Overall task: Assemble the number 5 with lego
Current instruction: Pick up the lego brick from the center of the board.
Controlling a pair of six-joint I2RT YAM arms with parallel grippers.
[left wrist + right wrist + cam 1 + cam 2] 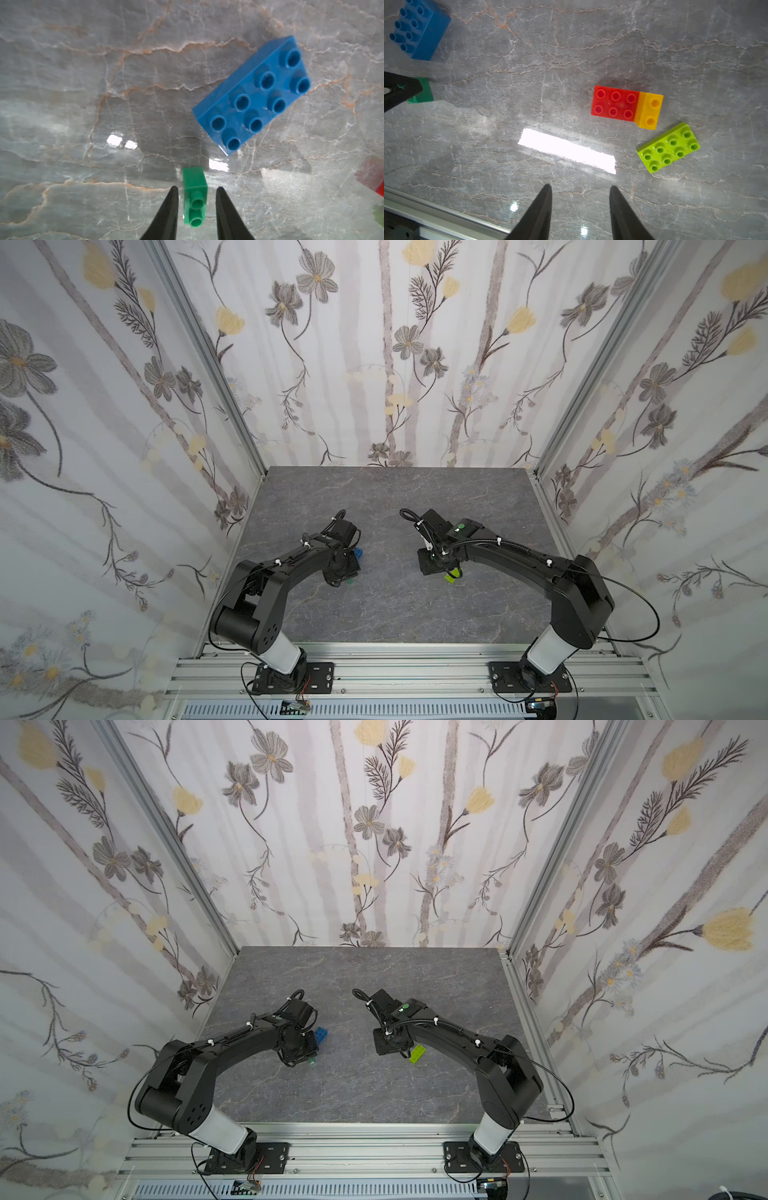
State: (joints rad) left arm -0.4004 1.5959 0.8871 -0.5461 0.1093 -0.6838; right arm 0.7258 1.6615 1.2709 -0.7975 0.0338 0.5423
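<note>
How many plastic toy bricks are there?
5: blue studded brick and dark-green short brick near the left arm; yellow short brick atop red brick, lime-green brick beside them.

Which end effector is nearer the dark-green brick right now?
Left. The left end effector straddles the dark-green brick, one jaw on either side. The right end effector hangs over bare table, well apart from it.
</note>
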